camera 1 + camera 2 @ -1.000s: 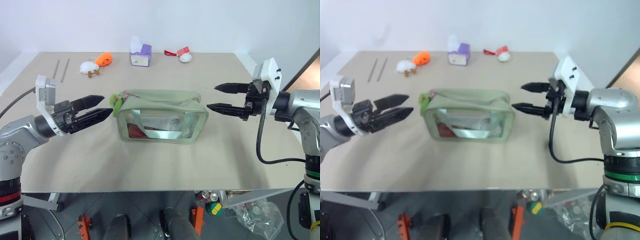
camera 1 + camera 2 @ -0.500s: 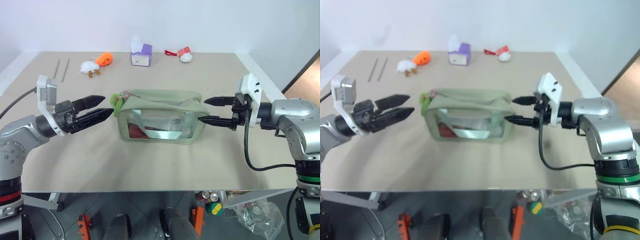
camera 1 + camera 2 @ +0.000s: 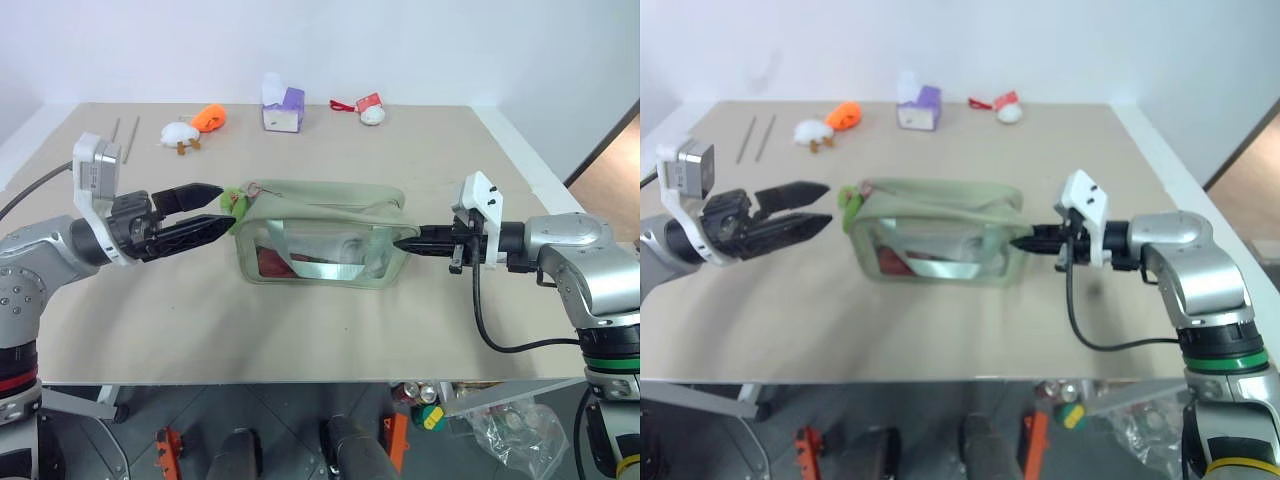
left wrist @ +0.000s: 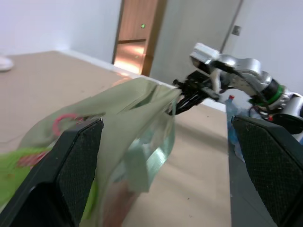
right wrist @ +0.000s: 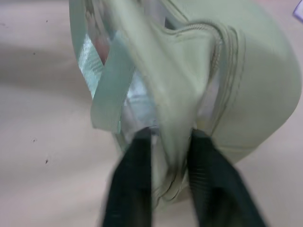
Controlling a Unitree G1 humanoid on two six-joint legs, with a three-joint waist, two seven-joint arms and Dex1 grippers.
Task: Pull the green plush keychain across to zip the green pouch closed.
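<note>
Pouch (image 3: 320, 232) mid-bench (image 3: 300, 330), green plush keychain (image 3: 234, 203) at its left end. Right gripper (image 3: 404, 241) pinched shut on pouch's right end fabric. Left gripper (image 3: 216, 208) spread wide, empty, just beside keychain.

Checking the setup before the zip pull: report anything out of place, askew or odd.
The green pouch looks distorted: its right end is pinched into a fold by the shut right gripper, so the top edge puckers there. The green plush keychain sits at the opposite end, just beside the open left gripper's fingers. Nothing spilled or damaged.

Right gripper (image 3: 1021, 241) seemingly pinching green pouch (image 3: 930, 232)
</note>
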